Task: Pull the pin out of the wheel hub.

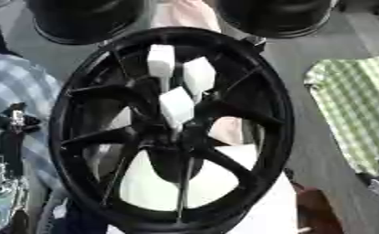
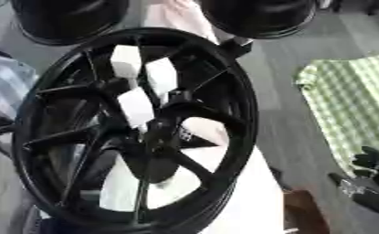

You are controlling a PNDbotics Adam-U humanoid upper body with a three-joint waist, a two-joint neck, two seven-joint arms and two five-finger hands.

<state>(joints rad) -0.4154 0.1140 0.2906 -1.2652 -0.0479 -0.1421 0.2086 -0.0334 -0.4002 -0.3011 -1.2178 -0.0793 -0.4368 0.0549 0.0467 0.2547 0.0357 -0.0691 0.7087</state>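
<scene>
A black spoked wheel [image 1: 88, 91] stands tilted in the middle of both views, with its hub [image 1: 175, 137] a little below centre. Three white block-shaped pieces sit over the spokes above the hub: one [image 1: 160, 61] highest, one [image 1: 198, 75] to its right, one [image 1: 176, 107] nearest the hub on a thin stem. I cannot tell which of them is the pin. My right hand [image 2: 373, 163] rests at the lower right edge, well apart from the wheel, fingers up and relaxed, holding nothing. My left hand [image 1: 13, 122] shows dark at the left edge, clear of the rim.
Two more black wheels [image 1: 84, 20] [image 1: 276, 18] stand at the back. A green checked cloth [image 1: 356, 105] lies to the right and a blue checked cloth [image 1: 16, 82] to the left. A white sheet [image 1: 264, 205] lies under the wheel. Grey floor [image 1: 304, 73] shows at the right.
</scene>
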